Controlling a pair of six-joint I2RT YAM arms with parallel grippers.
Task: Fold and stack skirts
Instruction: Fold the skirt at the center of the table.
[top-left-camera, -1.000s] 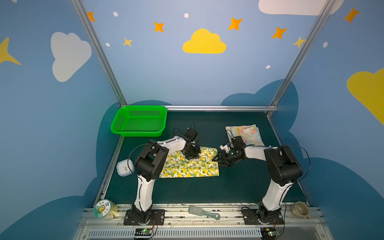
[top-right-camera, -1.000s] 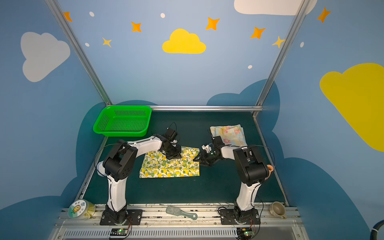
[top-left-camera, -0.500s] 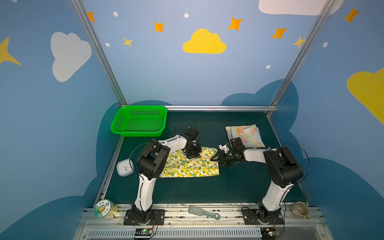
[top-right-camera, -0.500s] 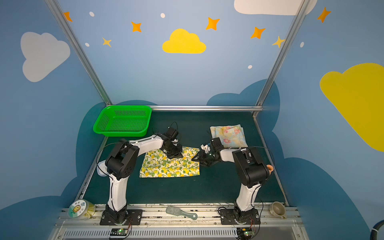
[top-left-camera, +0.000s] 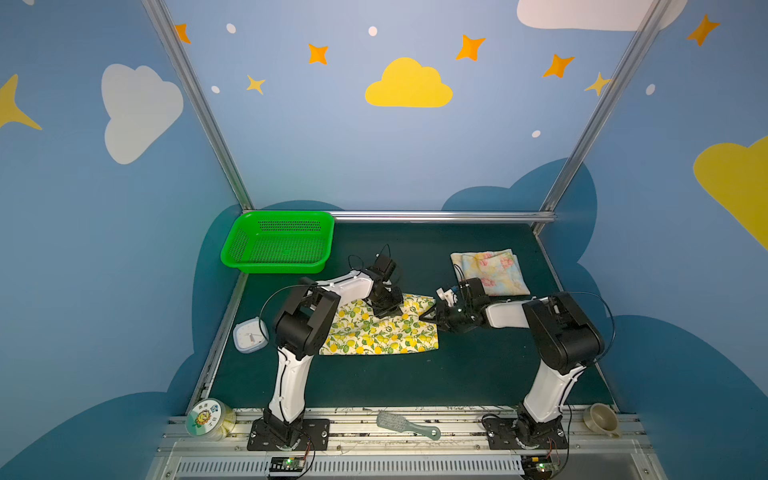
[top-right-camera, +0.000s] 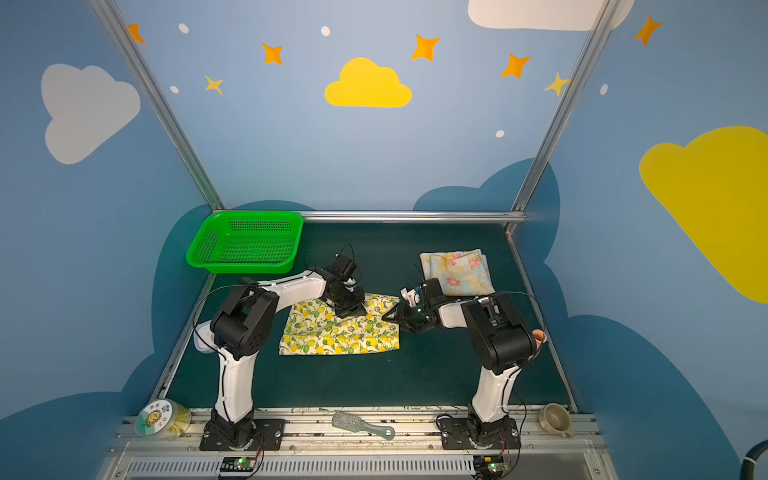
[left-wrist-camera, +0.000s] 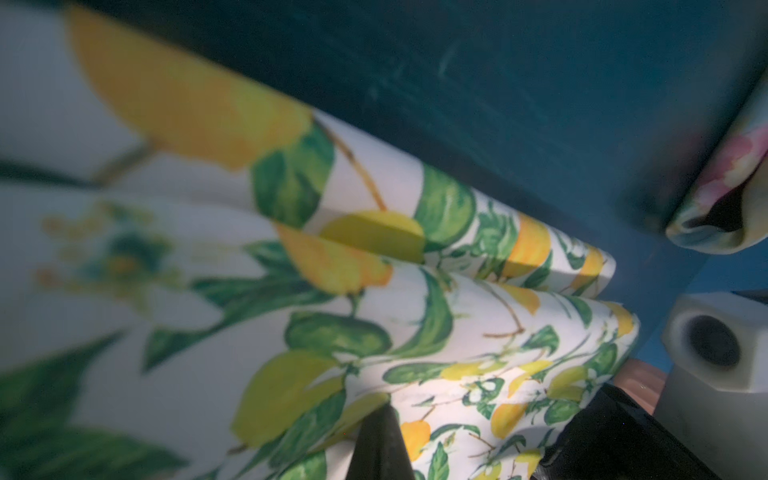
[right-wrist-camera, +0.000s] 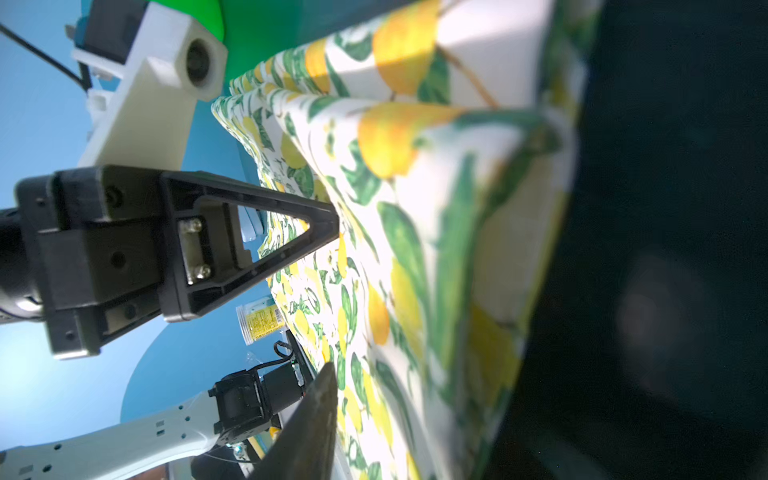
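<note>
Dark green bench (top-left-camera: 374, 382) in a blue booth. 1 of 2 skirts appears done: floral skirt (top-left-camera: 492, 272) lies folded, far right. Lemon skirt (top-left-camera: 374, 336) lies mid-bench, unstacked. The left gripper (top-left-camera: 388, 309) is clenched on its far edge. The right gripper (top-left-camera: 430, 316) is at its right edge, closure indiscernible.

Blue walls (top-left-camera: 415, 166) w/ clouds (top-left-camera: 408, 85), stars (top-left-camera: 318, 53), alu posts (top-left-camera: 195, 104), dk green mat (top-left-camera: 415, 382)

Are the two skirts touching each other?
Apart. The left wrist view shows bare mat between the lemon skirt and the floral skirt.
</note>
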